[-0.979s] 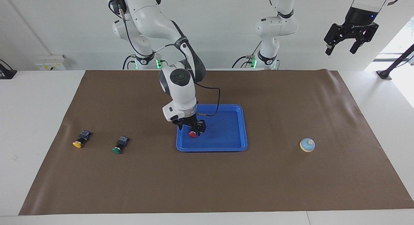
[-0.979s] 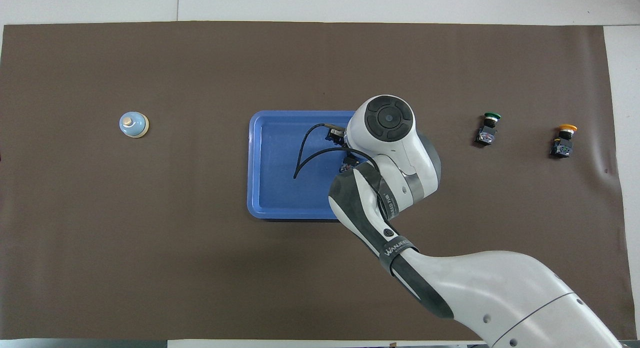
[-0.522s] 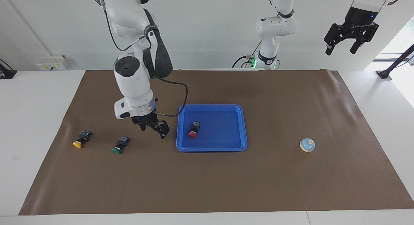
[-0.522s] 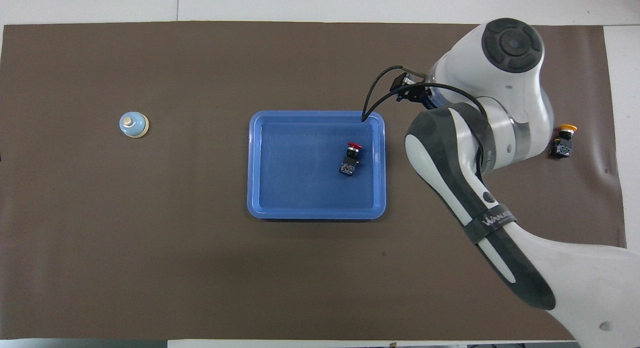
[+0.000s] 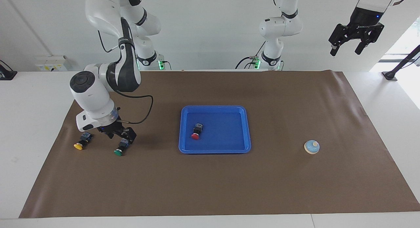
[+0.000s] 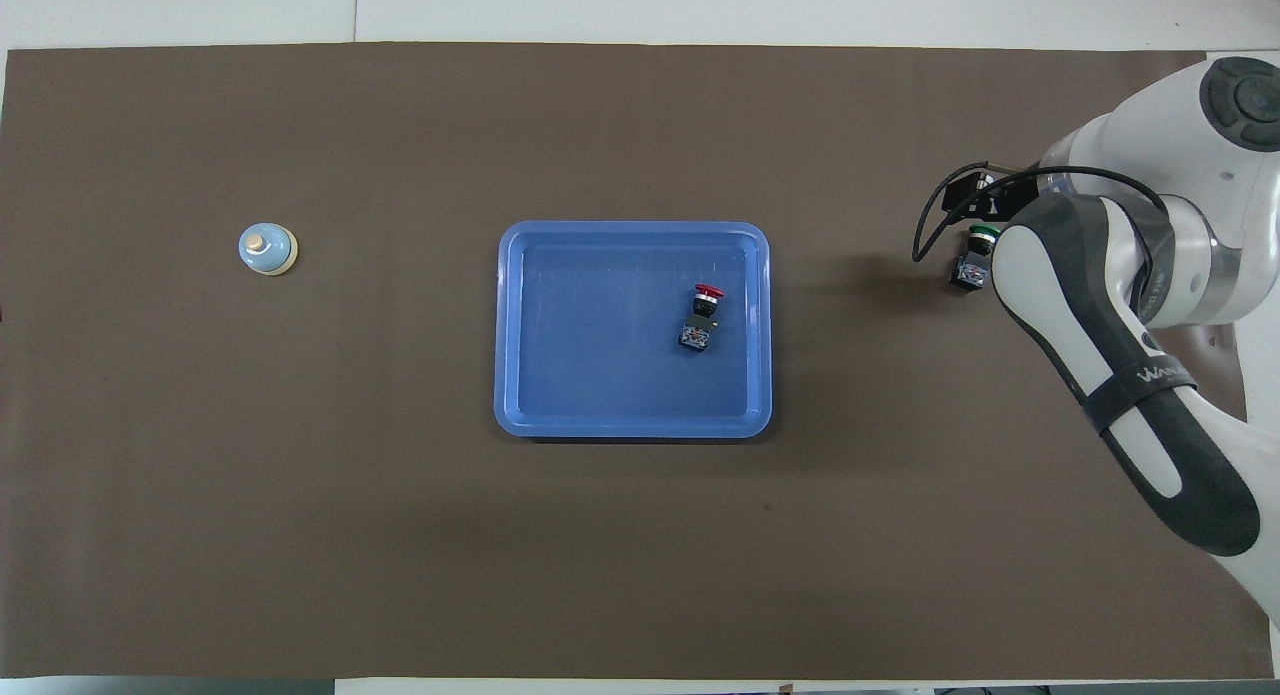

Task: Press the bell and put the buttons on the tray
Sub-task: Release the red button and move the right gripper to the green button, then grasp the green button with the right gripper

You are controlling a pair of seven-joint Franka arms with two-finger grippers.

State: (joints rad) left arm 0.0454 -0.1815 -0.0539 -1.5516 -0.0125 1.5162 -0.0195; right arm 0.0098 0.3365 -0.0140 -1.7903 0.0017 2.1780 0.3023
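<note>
1. Right gripper [image 5: 118,134] sits low over the green button [image 5: 121,147], fingers spread apart, nothing between them. Contact with the button: none.
2. Yellow button [image 5: 81,141] lies just beside the green one, at its 9 o'clock in the facing view, toward the right arm's end of the table. In the overhead view the right arm's body hides it completely.
3. Red button [image 5: 196,131] lies on its side in the blue tray [image 5: 237,146], in the half toward the right arm's end, cap pointing away from the robots.
4. Bell [image 5: 311,147] stands alone at the tray's 3 o'clock in the facing view, well apart from it, toward the left arm's end.
5. Left gripper [image 5: 355,40] waits high up off the left arm's end of the table, fingers apart, empty.
6. Nothing lies between the tray and the two loose buttons except a black cable [image 5: 144,107] looping off the right wrist.
7. Surface: brown mat [image 5: 210,182] over a white table [image 5: 32,100]; white wall at the robots' end.
8. Overhead view: the green button [image 6: 976,258] shows only partly past the right arm's forearm; gripper tips are hidden there.
</note>
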